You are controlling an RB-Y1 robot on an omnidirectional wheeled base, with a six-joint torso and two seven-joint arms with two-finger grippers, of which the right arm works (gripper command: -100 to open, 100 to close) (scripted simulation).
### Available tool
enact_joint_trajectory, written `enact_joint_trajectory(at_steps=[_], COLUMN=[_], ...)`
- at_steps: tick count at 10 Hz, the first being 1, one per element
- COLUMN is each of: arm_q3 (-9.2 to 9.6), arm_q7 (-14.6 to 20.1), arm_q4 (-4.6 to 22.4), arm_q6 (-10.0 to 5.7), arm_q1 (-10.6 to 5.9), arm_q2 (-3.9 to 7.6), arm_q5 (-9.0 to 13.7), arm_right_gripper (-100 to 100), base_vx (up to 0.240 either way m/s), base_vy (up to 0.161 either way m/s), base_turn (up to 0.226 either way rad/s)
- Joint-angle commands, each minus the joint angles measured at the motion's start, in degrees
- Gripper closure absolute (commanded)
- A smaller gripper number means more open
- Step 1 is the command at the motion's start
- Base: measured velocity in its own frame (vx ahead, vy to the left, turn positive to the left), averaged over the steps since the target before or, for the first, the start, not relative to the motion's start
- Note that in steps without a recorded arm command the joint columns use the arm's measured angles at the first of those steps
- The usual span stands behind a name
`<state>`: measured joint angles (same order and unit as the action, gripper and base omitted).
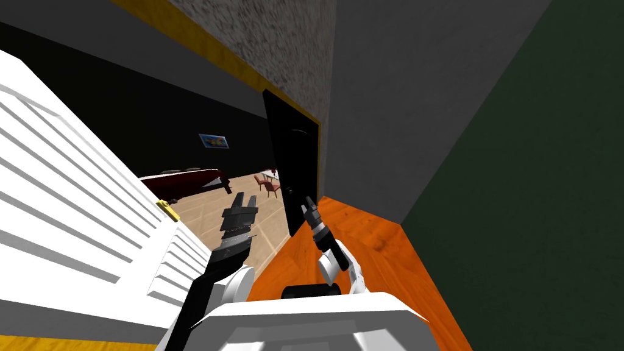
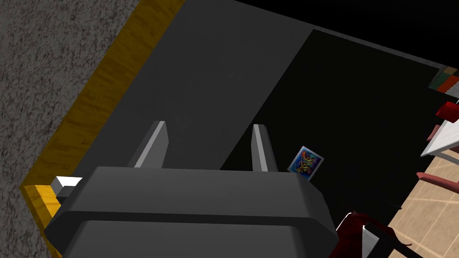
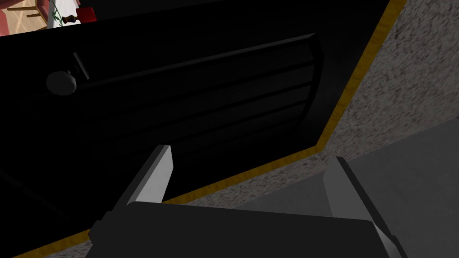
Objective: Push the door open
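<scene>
Currently the black panelled door (image 1: 292, 158) stands partly open in its yellow frame (image 1: 201, 41), just ahead of us, with its edge turned our way. Our right pincer (image 1: 309, 203) sits just beside the door's face, fingers spread apart and empty. We cannot confirm contact. Our left pincer (image 1: 246, 199) hangs before the doorway opening, likewise spread and holding nothing. A round knob (image 3: 61, 83) shows on the door face ahead of the right pincer.

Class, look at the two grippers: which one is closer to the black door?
The right gripper: its open fingers sit right at the black door. The left gripper, also open, points past the door through the opening, over the tiled floor.
</scene>
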<state>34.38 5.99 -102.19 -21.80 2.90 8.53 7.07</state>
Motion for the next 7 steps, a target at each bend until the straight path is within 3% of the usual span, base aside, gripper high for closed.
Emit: enact_joint_trajectory(at_steps=[1, 7], arm_q3=[1.49, 9.18], arm_q7=[0.4, 2.5], arm_q4=[1.9, 10.3], arm_q6=[-0.10, 0.21], arm_q1=[-1.16, -6.74], arm_q2=[0.13, 1.47], arm_q5=[0.0, 0.2], arm_right_gripper=[-100, -100], base_vx=[0.103, 0.143], base_vy=[0.000, 0.009], base_turn=[-0.053, -0.078])
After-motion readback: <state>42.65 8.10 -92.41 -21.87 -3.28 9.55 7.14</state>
